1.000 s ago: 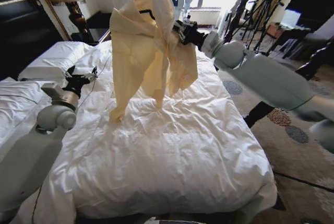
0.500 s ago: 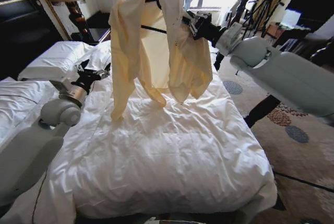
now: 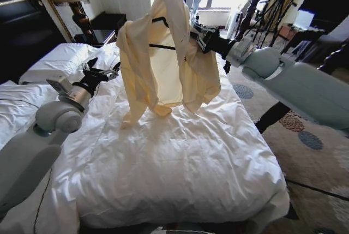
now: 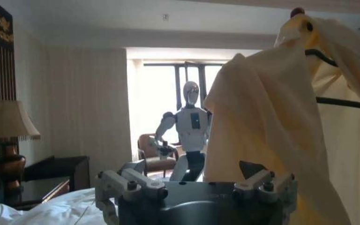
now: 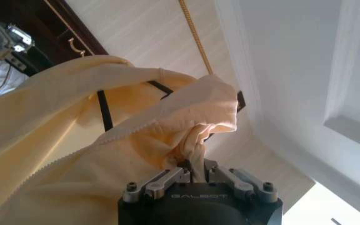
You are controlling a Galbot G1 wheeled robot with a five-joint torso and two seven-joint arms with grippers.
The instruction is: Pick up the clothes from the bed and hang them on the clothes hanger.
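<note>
The pale yellow top point(image 3: 163, 59) hangs over the bed's point(image 3: 180, 163) far half, draped on the dark hanger point(image 3: 161, 33). Thin, limp fabric slips easily; the right gripper point(image 3: 197, 33) pinches a shoulder fold. The left gripper point(image 3: 104, 73) hovers spread, empty.

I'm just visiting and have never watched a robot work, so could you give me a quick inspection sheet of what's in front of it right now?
Surface: bed, rumpled white duvet.
Job's things: clothes, a pale yellow top, held up above the bed, draped over the dark clothes hanger; one sleeve end touches the duvet.
Clutter: nothing seen on the duvet.
Grippers: right gripper, jaws pinching a bunch of the top; left gripper, jaws open, beside the top, above the bed.
Cables: thin dark cable trailing from the left arm over the duvet.
Surroundings: lamp, white humanoid robot by the window.
</note>
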